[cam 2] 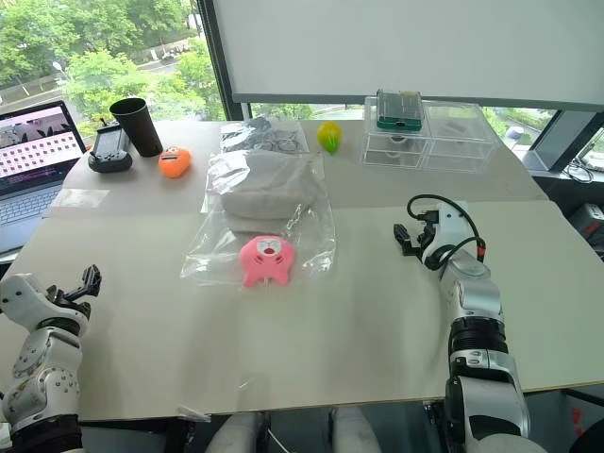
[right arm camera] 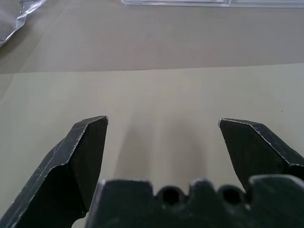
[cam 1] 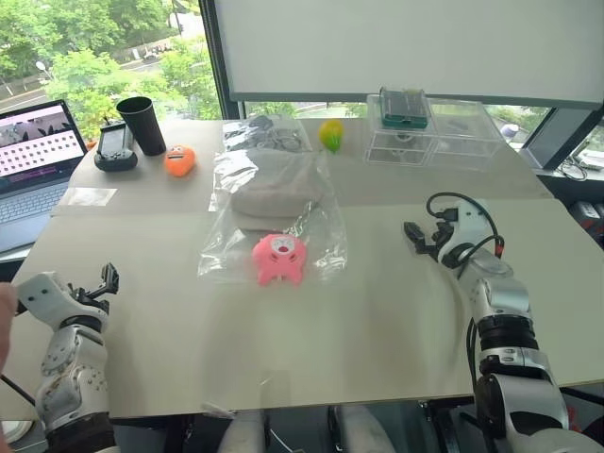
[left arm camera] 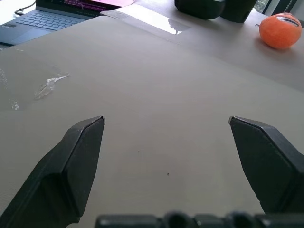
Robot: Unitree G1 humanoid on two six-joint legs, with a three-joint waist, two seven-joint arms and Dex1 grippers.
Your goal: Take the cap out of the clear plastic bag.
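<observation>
A: Where is the cap [cam 1: 274,192] now?

B: It lies inside the clear plastic bag [cam 1: 316,247], in the middle of the frame, a little above the centre. The bag lies flat on the counter [cam 1: 377,321]. A pink plush toy [cam 1: 278,258] sits on the lower part of the bag, just below the cap.

A: And the two arms?

B: The left gripper [cam 1: 109,280] is in the lower left of the frame, well apart from the bag. Its jaws stand wide open and hold nothing; in the left wrist view there is bare counter between them. The right gripper [cam 1: 414,236] is right of centre, also apart from the bag. Its jaws are wide open too, with nothing between them.

A: What else is on the counter?

B: An orange toy [cam 1: 179,160], a black cup [cam 1: 142,125] and a laptop [cam 1: 33,160] in the upper left, a yellow-green toy [cam 1: 330,134] at the top centre, and a clear drawer box [cam 1: 434,137] in the upper right.
</observation>
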